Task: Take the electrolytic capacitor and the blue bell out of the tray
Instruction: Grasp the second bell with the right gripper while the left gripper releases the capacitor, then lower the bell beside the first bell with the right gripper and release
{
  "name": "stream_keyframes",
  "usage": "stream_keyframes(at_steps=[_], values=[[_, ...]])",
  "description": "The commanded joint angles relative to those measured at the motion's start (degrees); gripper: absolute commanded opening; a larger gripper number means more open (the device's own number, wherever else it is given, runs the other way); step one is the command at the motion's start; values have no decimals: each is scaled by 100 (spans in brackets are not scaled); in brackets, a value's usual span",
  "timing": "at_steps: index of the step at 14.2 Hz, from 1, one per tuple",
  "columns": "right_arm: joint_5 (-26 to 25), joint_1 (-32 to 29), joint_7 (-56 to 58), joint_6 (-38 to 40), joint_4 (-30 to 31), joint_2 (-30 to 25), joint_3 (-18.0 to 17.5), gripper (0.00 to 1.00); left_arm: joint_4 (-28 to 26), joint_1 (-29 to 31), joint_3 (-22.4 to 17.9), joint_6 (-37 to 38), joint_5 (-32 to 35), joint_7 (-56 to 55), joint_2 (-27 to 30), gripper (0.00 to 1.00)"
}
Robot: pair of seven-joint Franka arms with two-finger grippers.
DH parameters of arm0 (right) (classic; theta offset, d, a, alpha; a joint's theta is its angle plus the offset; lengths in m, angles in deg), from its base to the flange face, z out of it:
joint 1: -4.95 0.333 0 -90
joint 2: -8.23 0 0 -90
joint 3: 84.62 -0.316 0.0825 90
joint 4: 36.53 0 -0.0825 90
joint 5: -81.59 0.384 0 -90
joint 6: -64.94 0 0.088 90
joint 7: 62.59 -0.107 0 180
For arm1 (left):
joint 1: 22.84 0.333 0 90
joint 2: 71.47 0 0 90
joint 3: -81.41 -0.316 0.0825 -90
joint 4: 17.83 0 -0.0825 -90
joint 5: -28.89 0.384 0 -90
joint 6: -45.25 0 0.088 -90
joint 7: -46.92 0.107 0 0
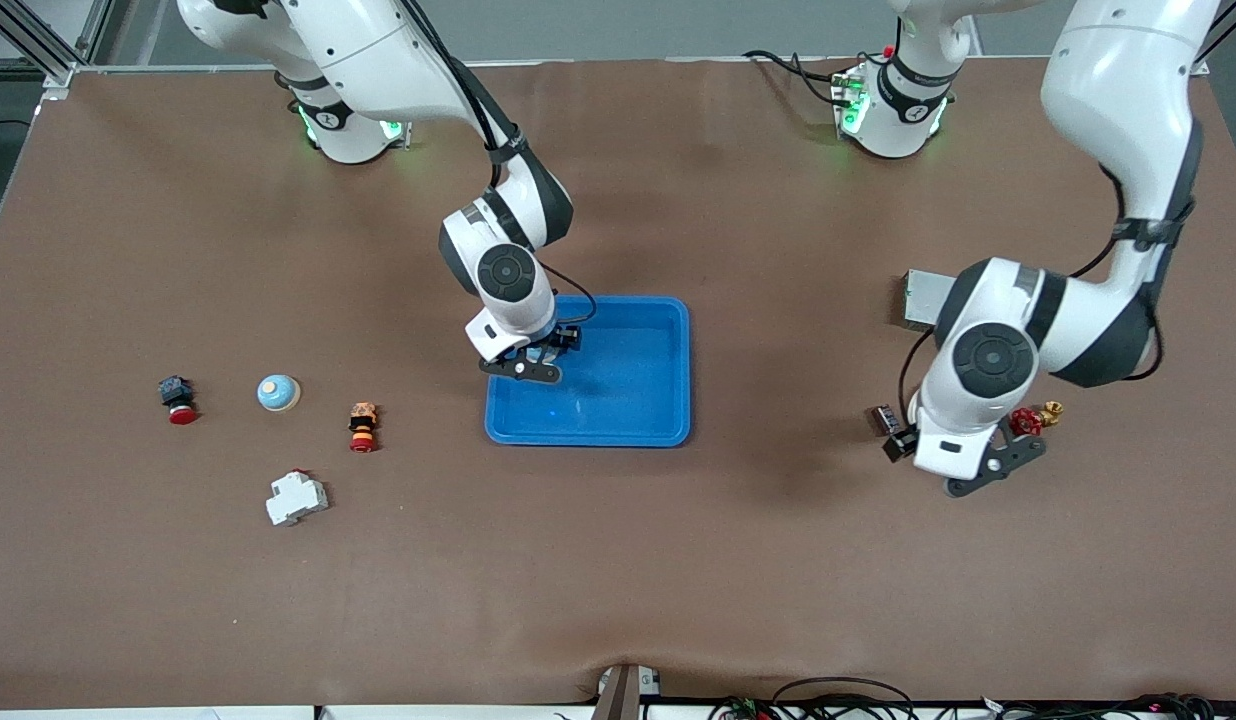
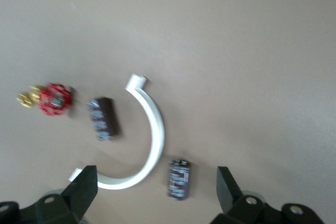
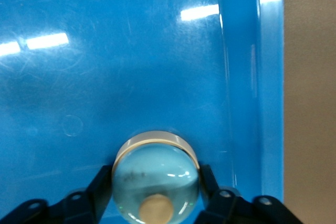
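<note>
My right gripper (image 1: 531, 352) is closing on a light blue bell (image 3: 156, 174) with a tan button, low over the blue tray (image 1: 668, 400), near the tray wall (image 3: 270, 103) toward the right arm's end. A second light blue bell (image 1: 278, 392) sits on the table toward the right arm's end. My left gripper (image 2: 156, 187) is open and hangs over a dark capacitor (image 2: 179, 179), which lies between the fingers. Another dark capacitor (image 2: 101, 118) lies beside it. One capacitor (image 1: 887, 418) shows in the front view, beside my left gripper (image 1: 963, 450).
A white curved strip (image 2: 153, 129) lies between the two capacitors. A red and gold valve (image 1: 1033, 417) and a grey box (image 1: 923, 298) lie near the left arm. A red push button (image 1: 178, 400), an orange button (image 1: 363, 427) and a white breaker (image 1: 296, 497) lie near the second bell.
</note>
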Motion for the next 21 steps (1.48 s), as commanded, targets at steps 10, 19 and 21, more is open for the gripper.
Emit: stream_keyframes(at_steps=[10, 19, 21], values=[[-35, -1449, 2730, 1805, -600, -632, 66, 16, 1391, 1004, 54, 1008, -770, 2211, 685, 100], [-1090, -3859, 7839, 3208, -2456, -405, 154, 18, 1391, 1198, 45, 1615, -1851, 3571, 1467, 100], [-1265, -4228, 8736, 2578, -2483, -290, 154, 18, 1390, 1206, 19, 1841, -1842, 4098, 1573, 100]])
